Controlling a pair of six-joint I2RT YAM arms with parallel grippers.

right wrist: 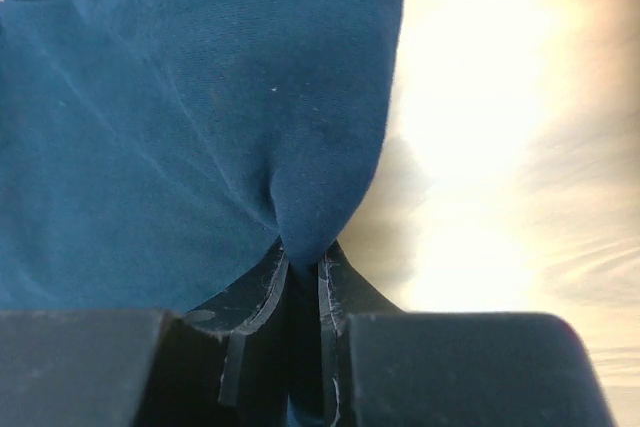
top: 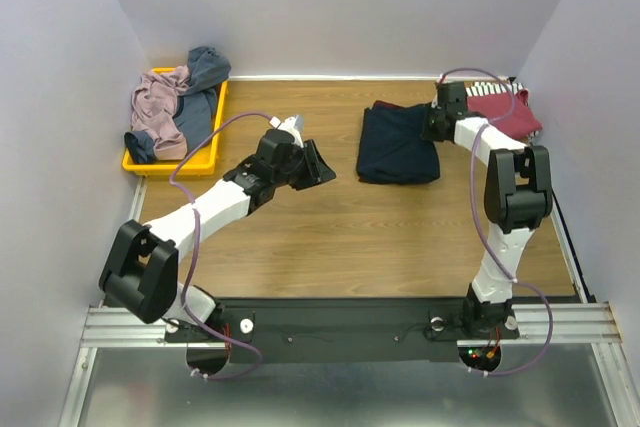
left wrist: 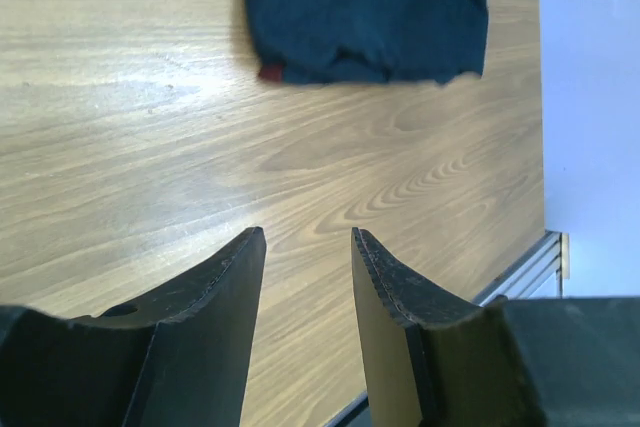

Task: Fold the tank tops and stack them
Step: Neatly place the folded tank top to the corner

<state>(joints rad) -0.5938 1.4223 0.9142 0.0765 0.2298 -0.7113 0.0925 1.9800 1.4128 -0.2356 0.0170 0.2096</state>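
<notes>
A folded navy tank top lies on the wooden table, right of centre. My right gripper is at its far right corner, shut on a pinch of the navy cloth, which bulges up between the fingertips. My left gripper hovers left of the navy top, open and with nothing in it; the navy top lies ahead of it. A dark red top and a striped one lie at the back right. Mauve and grey-blue tops sit heaped in the tray.
A yellow plastic tray stands at the back left against the wall. White walls close in the table on three sides. The right arm's cable loops over its forearm. Bare wood spans the near half of the table.
</notes>
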